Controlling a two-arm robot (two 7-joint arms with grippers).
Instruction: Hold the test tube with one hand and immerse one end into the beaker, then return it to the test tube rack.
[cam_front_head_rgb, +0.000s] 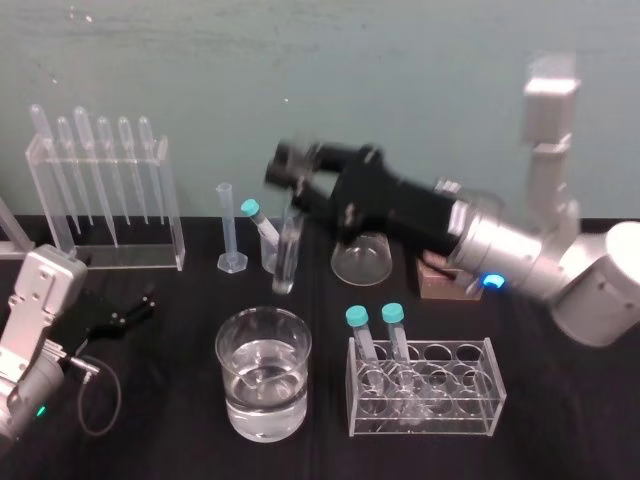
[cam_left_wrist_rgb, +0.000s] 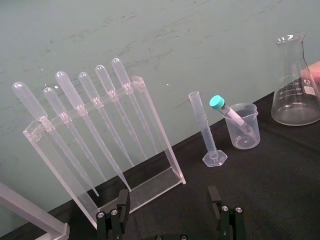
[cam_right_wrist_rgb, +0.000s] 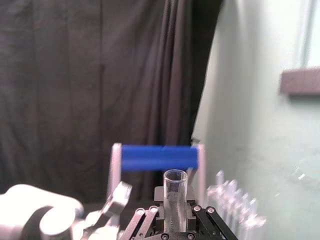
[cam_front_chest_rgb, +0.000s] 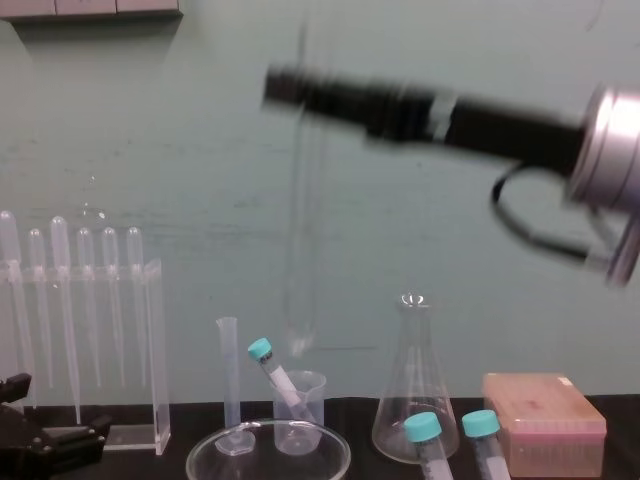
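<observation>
Beaker (cam_front_head_rgb: 262, 415) L of tube rack (cam_front_head_rgb: 482, 392) — flask (cam_front_head_rgb: 362, 262) behind.

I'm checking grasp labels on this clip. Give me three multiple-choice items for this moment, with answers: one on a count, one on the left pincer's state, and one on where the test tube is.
1. How many teal-capped tubes stand in the rack?
A. Two
B. Four
C. None

2. What state is the left pincer in?
A. Shut on nothing
B. Shut on the test tube
C. Open, holding nothing

3. Where is the test tube?
A. Standing in the rack
B. Held roughly upright in the air by the right pincer
C. In the left pincer

Answers:
1 A: the head view shows two teal caps rising from the rack.
2 C: the left wrist view shows its fingers apart with nothing between them.
3 B: the right wrist view shows the tube clamped in that pincer, and in the chest view it hangs above the glassware.
</observation>
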